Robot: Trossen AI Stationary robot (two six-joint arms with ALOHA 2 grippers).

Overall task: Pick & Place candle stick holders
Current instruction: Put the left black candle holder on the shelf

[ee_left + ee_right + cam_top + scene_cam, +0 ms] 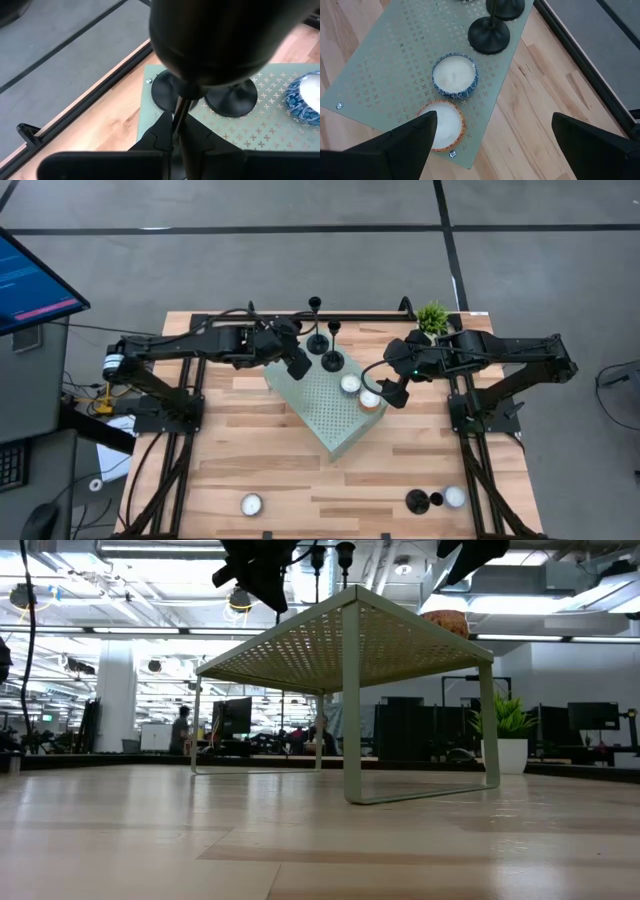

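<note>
Two black candle stick holders (317, 340) (332, 361) stand on their disc bases at the far corner of a green perforated stand (325, 415); both also show in the left wrist view (167, 92) (231, 97). My left gripper (297, 363) is above that corner, shut on a third holder (220, 40). A fourth holder (418, 501) stands on the wooden table near its front right. My right gripper (392, 392) (490, 150) is open and empty above the stand's right end, over an orange-rimmed candle (442, 125). My left gripper pinches the third holder's thin stem (178, 112) between its two fingers (162, 135). The stem runs up from the fingertips to a broad round dark end close to the wrist camera. Which end that is, and whether the holder touches the stand, is hidden.
A blue-patterned candle (350, 384) and the orange-rimmed candle (370, 400) sit on the stand. Tealights lie at the table's front left (250, 503) and front right (455, 497). A small green plant (432, 317) stands at the far edge. A monitor (30, 280) is off the table's left.
</note>
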